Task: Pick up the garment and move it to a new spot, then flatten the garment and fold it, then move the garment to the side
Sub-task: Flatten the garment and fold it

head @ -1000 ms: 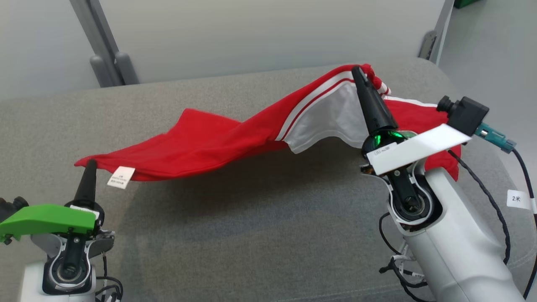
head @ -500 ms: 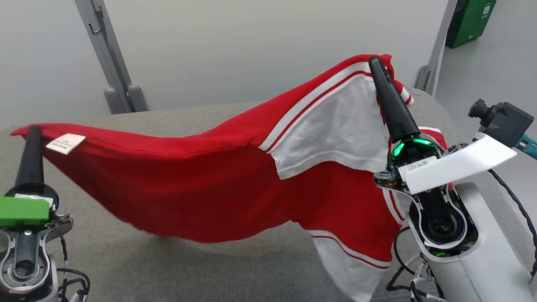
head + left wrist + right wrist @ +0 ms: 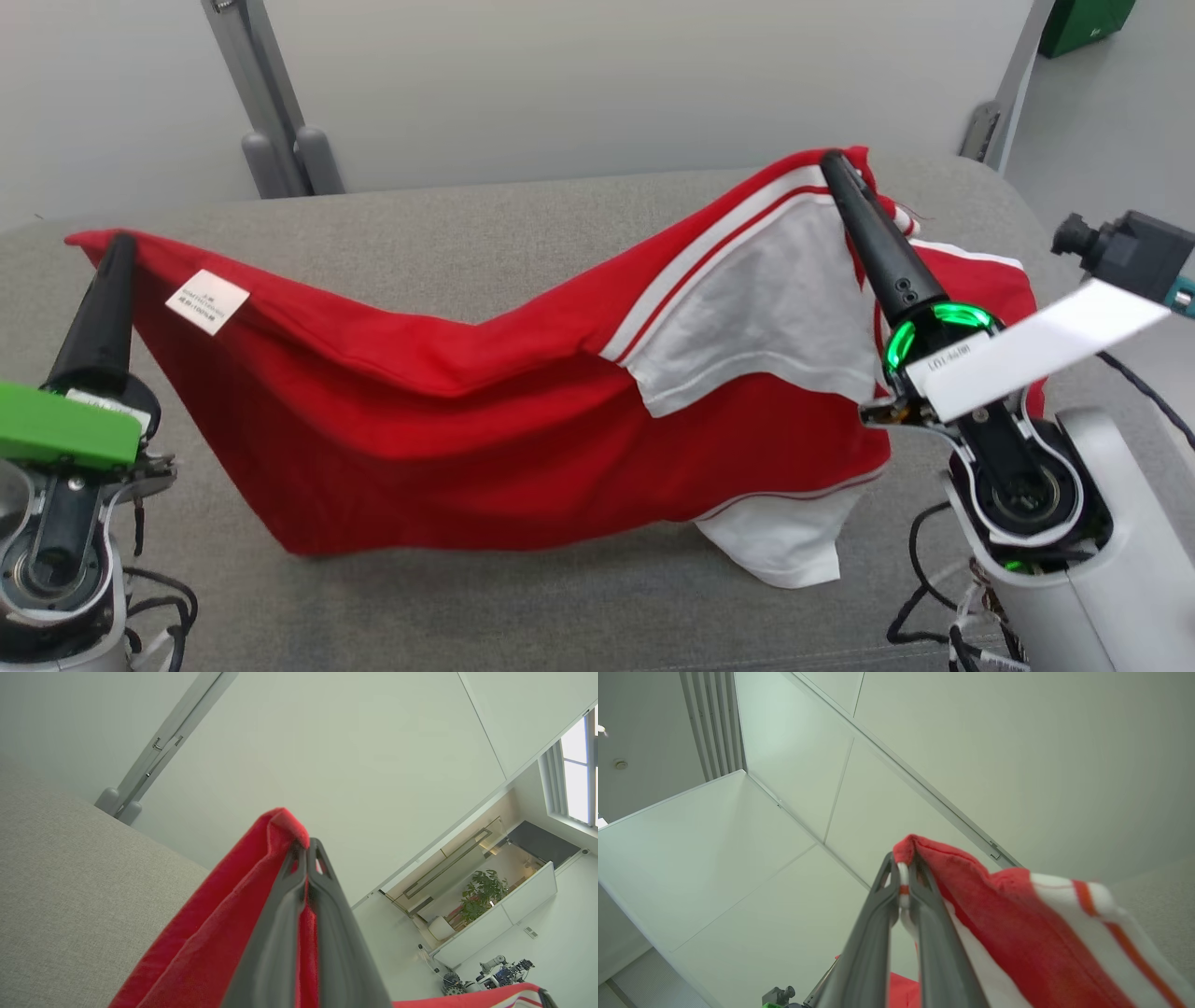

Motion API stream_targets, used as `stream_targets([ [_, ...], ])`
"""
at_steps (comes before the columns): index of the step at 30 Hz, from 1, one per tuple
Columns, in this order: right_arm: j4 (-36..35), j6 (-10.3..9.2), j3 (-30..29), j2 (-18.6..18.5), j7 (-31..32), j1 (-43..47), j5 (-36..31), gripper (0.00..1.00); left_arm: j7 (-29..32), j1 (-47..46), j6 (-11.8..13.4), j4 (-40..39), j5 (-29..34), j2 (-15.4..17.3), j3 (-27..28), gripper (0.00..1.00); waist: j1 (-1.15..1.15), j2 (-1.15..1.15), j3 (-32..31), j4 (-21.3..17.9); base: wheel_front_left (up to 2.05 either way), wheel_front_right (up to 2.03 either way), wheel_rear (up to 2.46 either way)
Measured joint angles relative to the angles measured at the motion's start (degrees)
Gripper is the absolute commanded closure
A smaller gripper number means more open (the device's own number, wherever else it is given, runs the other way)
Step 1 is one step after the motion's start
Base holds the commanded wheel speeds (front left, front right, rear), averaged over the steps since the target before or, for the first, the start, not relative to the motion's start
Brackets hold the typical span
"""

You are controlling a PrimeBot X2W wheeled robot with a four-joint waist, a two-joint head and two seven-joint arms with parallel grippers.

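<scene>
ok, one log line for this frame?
phase: garment held up, spread | left gripper: shut on garment | right gripper: shut on garment | garment: sagging, lower edge at grey surface

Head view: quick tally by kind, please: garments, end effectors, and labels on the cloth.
garment: 1
end effectors: 2 (left end effector, right end effector, both shut on the garment)
white label: 1
Total: 4

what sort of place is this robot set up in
Most likely a robotics lab or office test space: pale partition panels on metal posts behind the grey cushioned surface, and, in the left wrist view, a potted plant and what looks like other robot gear.
</scene>
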Motion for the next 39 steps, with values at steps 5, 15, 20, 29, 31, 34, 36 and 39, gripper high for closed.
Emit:
stream_targets([
  [5,8.0,-1.27,-1.5,-2.4,4.3,-9.3,-1.5,1.0,4.2,-8.7,0.5,4.9,0.7,0.4,-4.4,1.0,0.0,0.0,3.5,0.7,0.0,0.0,0.0],
  [15,29.4,-1.37,-11.8,-1.2,5.9,-32.0,-8.0,1.0,6.4,-33.0,0.7,19.7,7.1,-2.1,-7.8,1.0,0.0,0.0,11.2,2.8,0.0,0.0,0.0],
  [20,32.5,-1.37,-14.1,1.0,3.9,-44.1,-11.8,1.0,1.4,-46.6,0.7,22.4,8.6,-5.4,-4.5,1.0,0.0,0.0,15.2,3.9,0.0,0.0,0.0],
  [29,28.9,-1.33,-7.2,2.8,4.8,-57.4,-11.5,1.0,-4.2,-56.3,0.0,22.2,10.8,-3.8,-3.1,1.0,0.0,0.0,21.8,4.4,0.0,0.0,0.0],
  [31,28.7,-1.33,-6.3,3.0,5.7,-55.2,-10.0,1.0,-4.1,-54.4,-1.5,22.6,10.9,-3.2,-4.8,1.0,0.01,0.0,23.5,4.3,0.0,0.0,0.0],
  [34,28.7,-0.21,-5.7,2.9,6.0,-47.8,-8.2,1.0,-4.2,-47.0,-4.7,24.4,10.9,-3.5,-6.5,1.0,0.01,0.0,25.9,4.1,0.0,0.0,0.0],
  [36,29.2,0.73,-5.8,2.9,5.9,-41.0,-5.5,1.0,-4.9,-40.0,-5.8,26.1,9.9,-4.2,-6.0,1.0,0.02,0.0,27.2,3.9,0.0,0.0,0.0],
  [39,29.3,1.35,-6.4,3.3,5.6,-31.8,-2.6,1.0,-6.3,-31.0,-7.1,28.2,9.7,-4.0,-4.9,1.0,0.02,0.0,28.2,3.4,0.0,0.0,0.0],
])
